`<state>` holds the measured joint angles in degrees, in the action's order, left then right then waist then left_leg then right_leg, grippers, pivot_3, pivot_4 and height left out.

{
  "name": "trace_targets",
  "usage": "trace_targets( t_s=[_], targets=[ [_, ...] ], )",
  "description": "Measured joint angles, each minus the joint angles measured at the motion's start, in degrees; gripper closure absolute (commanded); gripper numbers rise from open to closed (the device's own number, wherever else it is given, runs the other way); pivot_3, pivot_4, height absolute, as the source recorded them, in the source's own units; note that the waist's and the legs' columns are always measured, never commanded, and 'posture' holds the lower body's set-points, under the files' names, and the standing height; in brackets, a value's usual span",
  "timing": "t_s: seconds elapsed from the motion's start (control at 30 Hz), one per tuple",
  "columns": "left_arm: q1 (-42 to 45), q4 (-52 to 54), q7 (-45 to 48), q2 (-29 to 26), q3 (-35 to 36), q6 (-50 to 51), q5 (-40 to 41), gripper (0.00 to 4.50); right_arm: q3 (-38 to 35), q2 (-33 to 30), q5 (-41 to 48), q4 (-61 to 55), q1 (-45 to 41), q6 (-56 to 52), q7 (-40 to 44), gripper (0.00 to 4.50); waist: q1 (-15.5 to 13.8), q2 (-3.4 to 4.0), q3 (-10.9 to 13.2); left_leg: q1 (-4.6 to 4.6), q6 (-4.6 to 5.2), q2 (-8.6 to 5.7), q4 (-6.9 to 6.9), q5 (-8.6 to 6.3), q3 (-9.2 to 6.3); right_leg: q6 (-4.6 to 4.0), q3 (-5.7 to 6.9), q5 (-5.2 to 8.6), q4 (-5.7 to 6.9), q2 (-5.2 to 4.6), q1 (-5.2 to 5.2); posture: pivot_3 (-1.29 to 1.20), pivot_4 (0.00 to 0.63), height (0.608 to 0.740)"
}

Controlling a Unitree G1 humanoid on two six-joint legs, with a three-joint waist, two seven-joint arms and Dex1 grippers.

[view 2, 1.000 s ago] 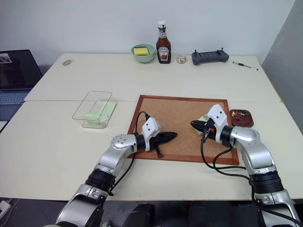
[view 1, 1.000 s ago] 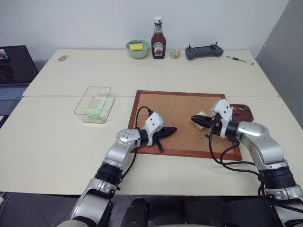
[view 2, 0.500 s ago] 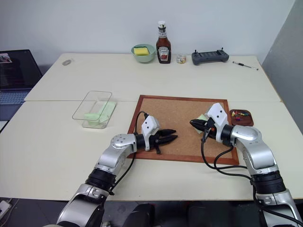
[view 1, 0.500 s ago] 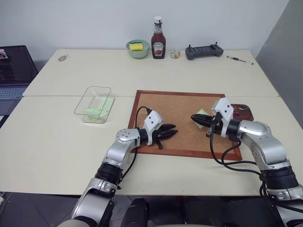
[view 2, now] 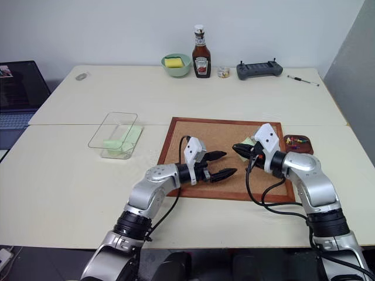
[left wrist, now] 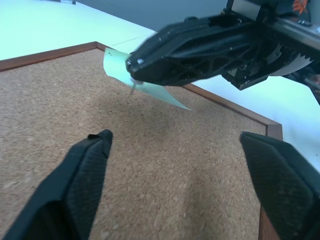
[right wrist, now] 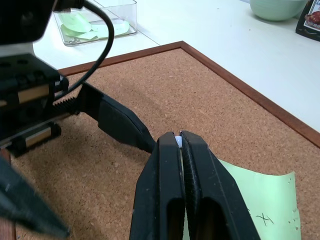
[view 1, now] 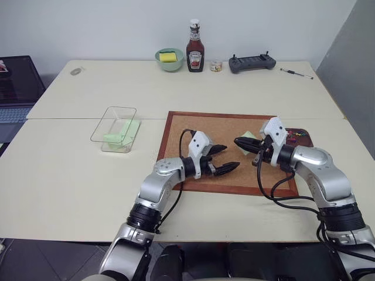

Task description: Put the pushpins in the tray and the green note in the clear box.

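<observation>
My right gripper (view 1: 236,141) hovers over the right part of the corkboard (view 1: 222,126), shut on a pushpin (right wrist: 177,141) with a pale head. The green note (left wrist: 150,90) hangs on that pin's shaft, tilted and lifted off the cork. My left gripper (view 1: 230,157) is open and empty a little above the board's middle, pointing at the right gripper's tip, a short gap away. The dark reddish tray (view 2: 309,149) lies at the board's right edge with several pushpins (view 2: 297,140) in it. The clear box (view 1: 99,126) stands left of the board with green slips inside.
Along the table's far edge stand a pale green bowl (view 1: 170,60) holding a yellow sponge, a ketchup bottle (view 1: 195,47), a small jar (view 1: 216,67), a black controller (view 1: 252,62) and a pen (view 1: 296,73). A laptop (view 2: 20,93) sits at the far left.
My left gripper has opened wide and moved right and slightly up, closer to the right gripper. The right gripper has held its place with the pin and note.
</observation>
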<state>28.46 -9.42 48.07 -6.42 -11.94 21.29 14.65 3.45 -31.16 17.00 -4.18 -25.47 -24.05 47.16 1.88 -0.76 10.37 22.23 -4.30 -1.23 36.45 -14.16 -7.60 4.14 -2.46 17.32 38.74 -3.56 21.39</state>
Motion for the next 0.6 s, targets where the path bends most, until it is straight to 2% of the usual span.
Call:
trace_targets(
  t_s=[0.6],
  targets=[
    [5.5, -6.6, -5.6, 6.8, 3.1, 2.6, 2.2, 0.01, 0.1, 0.6, 0.0, -0.7, 0.0, -0.7, -0.2, 4.50, 0.0, -0.02, 0.0, 0.14, -0.01, -0.02, 0.04, 0.00, -0.02, 0.00, 0.04, 0.00, -0.03, -0.01, 0.05, 0.00, 0.150, 0.740]
  ],
)
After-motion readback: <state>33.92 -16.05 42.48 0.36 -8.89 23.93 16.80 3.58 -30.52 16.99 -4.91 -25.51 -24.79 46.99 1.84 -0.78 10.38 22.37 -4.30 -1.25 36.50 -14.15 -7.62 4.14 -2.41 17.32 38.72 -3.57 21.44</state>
